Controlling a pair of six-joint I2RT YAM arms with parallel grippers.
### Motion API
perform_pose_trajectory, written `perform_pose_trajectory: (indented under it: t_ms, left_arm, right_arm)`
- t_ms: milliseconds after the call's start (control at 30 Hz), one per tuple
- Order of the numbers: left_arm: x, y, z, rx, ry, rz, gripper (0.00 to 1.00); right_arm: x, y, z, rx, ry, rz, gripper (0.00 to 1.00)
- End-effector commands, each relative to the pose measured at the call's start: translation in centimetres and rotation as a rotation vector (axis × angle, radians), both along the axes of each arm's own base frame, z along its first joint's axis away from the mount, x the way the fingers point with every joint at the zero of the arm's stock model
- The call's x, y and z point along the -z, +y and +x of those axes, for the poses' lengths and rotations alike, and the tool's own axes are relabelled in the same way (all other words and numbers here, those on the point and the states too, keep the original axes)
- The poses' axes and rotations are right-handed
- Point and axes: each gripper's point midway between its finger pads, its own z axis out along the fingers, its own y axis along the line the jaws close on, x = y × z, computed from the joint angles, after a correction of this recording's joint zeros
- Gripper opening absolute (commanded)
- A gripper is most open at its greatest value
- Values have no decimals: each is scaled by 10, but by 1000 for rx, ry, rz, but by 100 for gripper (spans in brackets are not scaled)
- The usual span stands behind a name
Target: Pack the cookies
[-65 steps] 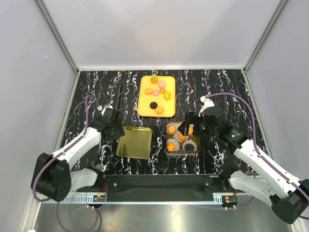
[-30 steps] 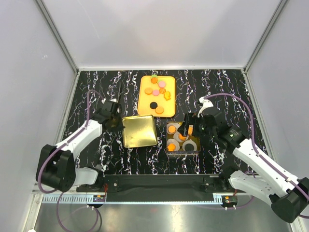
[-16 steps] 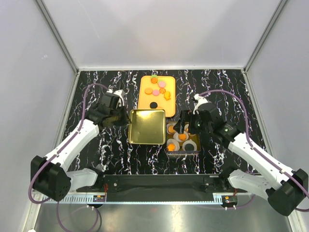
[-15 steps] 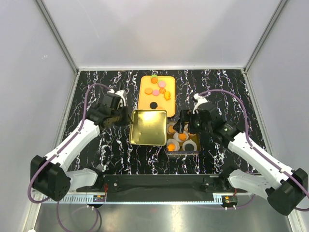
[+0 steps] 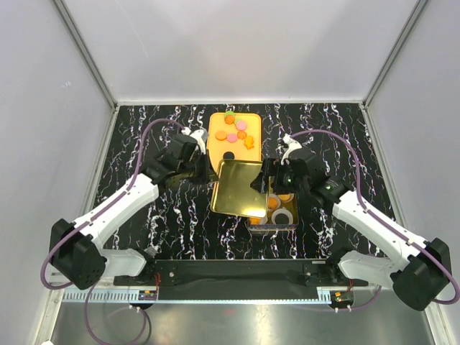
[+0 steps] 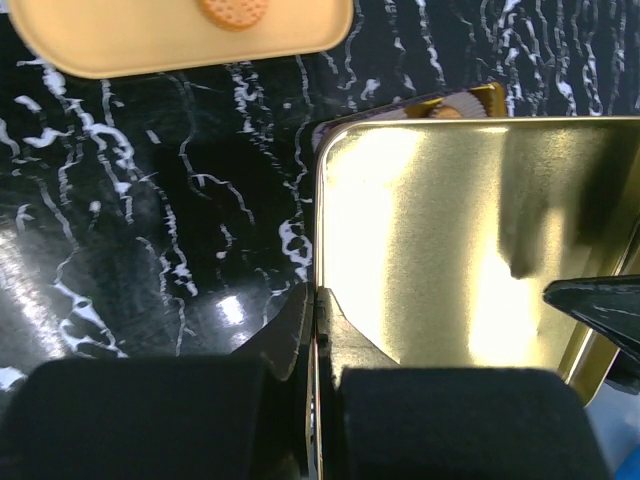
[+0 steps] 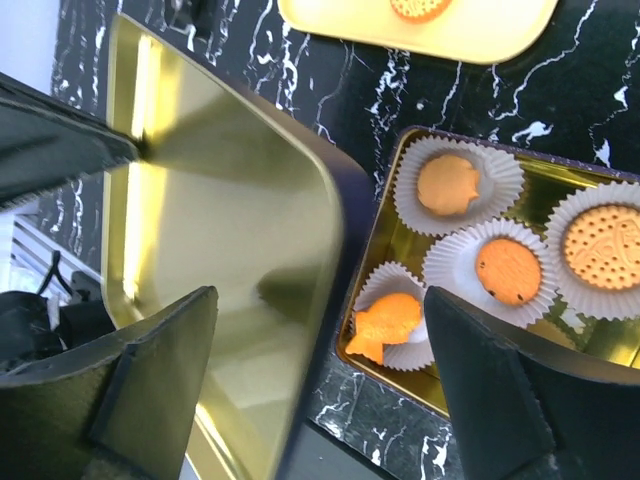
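Observation:
Several cookies [image 5: 231,133], orange, pink and black, lie on the orange tray [image 5: 214,154]. More sit in white paper cups inside the tin box [image 5: 282,215]: round ones [image 7: 508,270] and a fish-shaped one [image 7: 392,322]. My left gripper [image 5: 208,175] is shut on the left edge of the gold lid [image 5: 241,188], which hangs tilted over the tin's left part and hides it. In the left wrist view the left gripper [image 6: 313,300] pinches the thin rim of the lid [image 6: 460,230]. My right gripper [image 7: 318,300] stands open, its fingers straddling the right edge of the lid [image 7: 220,200].
The tray [image 7: 450,30] lies just beyond the tin's rim [image 7: 385,215], on the black marbled table. The arms' base rail [image 5: 237,272] runs along the near edge, and grey walls close in the sides and back.
My left arm has carried the gold lid rightward, from the table left of the tin to above its left part. My right gripper has shifted left, up to the lid's right edge.

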Motion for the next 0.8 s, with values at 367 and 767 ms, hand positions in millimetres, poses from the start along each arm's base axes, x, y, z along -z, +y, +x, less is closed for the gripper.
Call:
perform_pose_trajectory:
  t_ms: [367,767]
  left_arm:
    - [-40,-48,6,109,-138,-150,6]
    - [-122,-22,25,112,-511,-49,70]
  right_arm:
    - [-50,14,6,14,-65,138,20]
    - [-70,3,13,45,3,136,0]
